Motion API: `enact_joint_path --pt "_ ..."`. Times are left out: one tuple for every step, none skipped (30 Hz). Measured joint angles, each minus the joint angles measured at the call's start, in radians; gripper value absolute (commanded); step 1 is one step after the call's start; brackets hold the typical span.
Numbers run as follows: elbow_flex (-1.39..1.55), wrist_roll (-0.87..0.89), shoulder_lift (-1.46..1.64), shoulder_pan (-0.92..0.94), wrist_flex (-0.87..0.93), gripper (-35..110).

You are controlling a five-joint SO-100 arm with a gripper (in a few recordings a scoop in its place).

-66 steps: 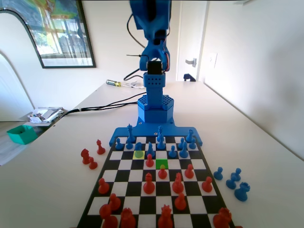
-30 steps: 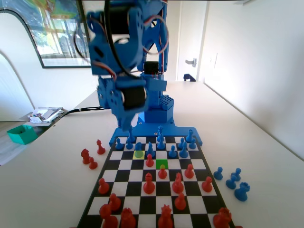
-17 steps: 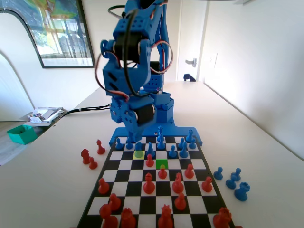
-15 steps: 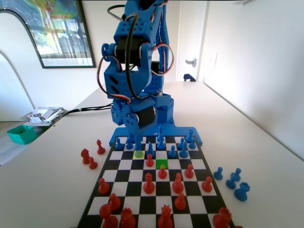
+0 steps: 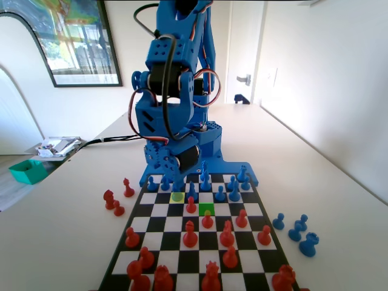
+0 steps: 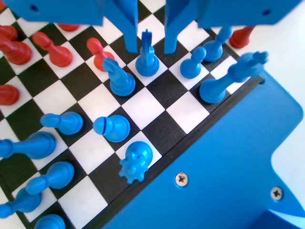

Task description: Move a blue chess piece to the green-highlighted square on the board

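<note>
In the fixed view my gripper [image 5: 176, 180] hangs low over the far rows of the board [image 5: 188, 262], at the yellow-tinted square [image 5: 177, 197]. The green-highlighted square [image 5: 206, 209] lies one row nearer and two columns to the right, with nothing on it. In the wrist view my gripper [image 6: 147, 47] is open. Its two jaws stand on either side of a blue chess piece [image 6: 147, 62] with a slim top, with a gap on each side. That piece stands upright on a white square of the board [image 6: 143, 102].
Other blue pieces crowd round: a bishop-like one [image 6: 119, 78] left of the jaws, a pawn [image 6: 193, 64] right. Red pawns [image 5: 191, 206] [image 5: 207, 219] stand beside the green square. Captured blue pieces [image 5: 297, 229] lie off the board right, red ones [image 5: 115, 203] left.
The arm has folded down from upright and swung over the board's far rows. The gripper has sunk lower, to the piece at the yellow-tinted square.
</note>
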Motion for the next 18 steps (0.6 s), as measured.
enact_joint_path --pt "0.0 0.0 -0.003 0.0 -0.002 11" --pt "0.0 0.0 -0.003 0.002 -0.006 11" --pt "0.0 0.0 -0.003 0.002 -0.011 11" --pt "0.0 0.0 -0.005 0.002 -0.018 11" --pt "0.0 0.0 -0.006 0.002 -0.018 11" --pt "0.0 0.0 -0.009 0.002 -0.018 11" --pt "0.0 0.0 -0.015 0.002 -0.02 11" --pt "0.0 0.0 -0.018 0.002 -0.018 11" --pt "0.0 0.0 -0.018 0.002 -0.012 10" --pt "0.0 0.0 -0.018 0.002 -0.017 10" --pt "0.0 0.0 -0.026 0.002 -0.025 10" --pt "0.0 0.0 -0.034 0.002 -0.034 10" --pt "0.0 0.0 -0.038 0.002 -0.034 10" --pt "0.0 0.0 -0.038 0.002 -0.031 10" --pt "0.0 -0.003 -0.04 0.002 -0.028 9" --pt "0.0 -0.009 -0.04 0.002 -0.028 9" --pt "0.0 -0.014 -0.04 0.002 -0.031 9" --pt "0.0 -0.017 -0.04 0.002 -0.037 8"
